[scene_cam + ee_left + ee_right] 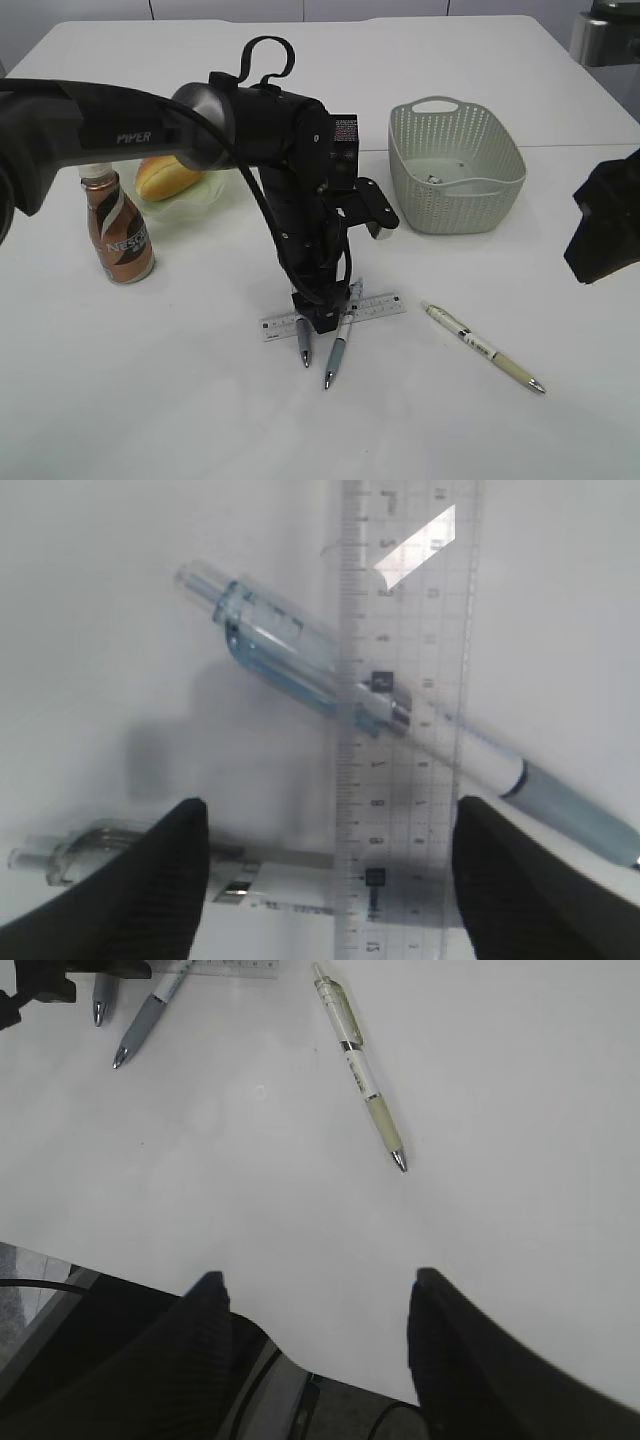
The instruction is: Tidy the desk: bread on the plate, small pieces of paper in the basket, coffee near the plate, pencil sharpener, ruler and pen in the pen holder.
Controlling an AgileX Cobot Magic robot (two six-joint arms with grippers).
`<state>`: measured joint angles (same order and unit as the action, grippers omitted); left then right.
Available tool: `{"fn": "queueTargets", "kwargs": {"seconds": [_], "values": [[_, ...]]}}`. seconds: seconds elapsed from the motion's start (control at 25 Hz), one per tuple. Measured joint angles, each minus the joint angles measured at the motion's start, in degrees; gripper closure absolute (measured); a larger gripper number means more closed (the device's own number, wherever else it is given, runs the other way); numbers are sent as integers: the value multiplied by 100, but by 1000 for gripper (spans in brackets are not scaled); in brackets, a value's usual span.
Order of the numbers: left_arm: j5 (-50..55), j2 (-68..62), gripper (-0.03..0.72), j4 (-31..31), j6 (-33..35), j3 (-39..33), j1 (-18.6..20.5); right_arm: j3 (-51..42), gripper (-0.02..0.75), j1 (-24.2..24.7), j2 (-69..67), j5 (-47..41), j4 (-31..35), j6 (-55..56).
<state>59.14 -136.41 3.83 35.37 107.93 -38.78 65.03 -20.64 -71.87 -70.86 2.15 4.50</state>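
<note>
Exterior view: left arm reaches to mid-counter, its end effector (320, 318) set low over the ruler (385, 306), likely the next thing to pick.
Pens: three; two grey-grip ones (338, 352) cross under the ruler, a cream one (484, 347) lies apart to the right.
Bread: one (165, 177), already on the plate (205, 192).
Coffee: one bottle (118, 226), just beside the plate, so that step looks done.
Basket: one (456, 165), far right, a few small bits inside.
Pen holder: partly hidden behind the left arm; sharpener: not in sight.

Left wrist view: end effector (330, 865) spread wide, holding nothing; fingers (165, 865) straddle the ruler (410, 660), fit to close across its width.
Pens: two; a blue-barrelled one (300, 665) slants beneath the clear ruler, another (90, 852) lies by the left finger, so a pinch may catch them too.

Right wrist view: right end effector (315, 1345) parted, empty, hanging over the counter (500, 1160) edge, clear of the work.
Pens: cream one (360, 1065) nearest; two grey-tipped ones (135, 1035) at top left.
</note>
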Motion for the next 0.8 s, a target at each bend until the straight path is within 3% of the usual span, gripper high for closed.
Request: {"fn": "queueTargets", "kwargs": {"seconds": [0.8], "values": [[-96, 0, 99, 122, 0, 0, 0, 0, 290, 0, 0, 0, 0, 0]]}}
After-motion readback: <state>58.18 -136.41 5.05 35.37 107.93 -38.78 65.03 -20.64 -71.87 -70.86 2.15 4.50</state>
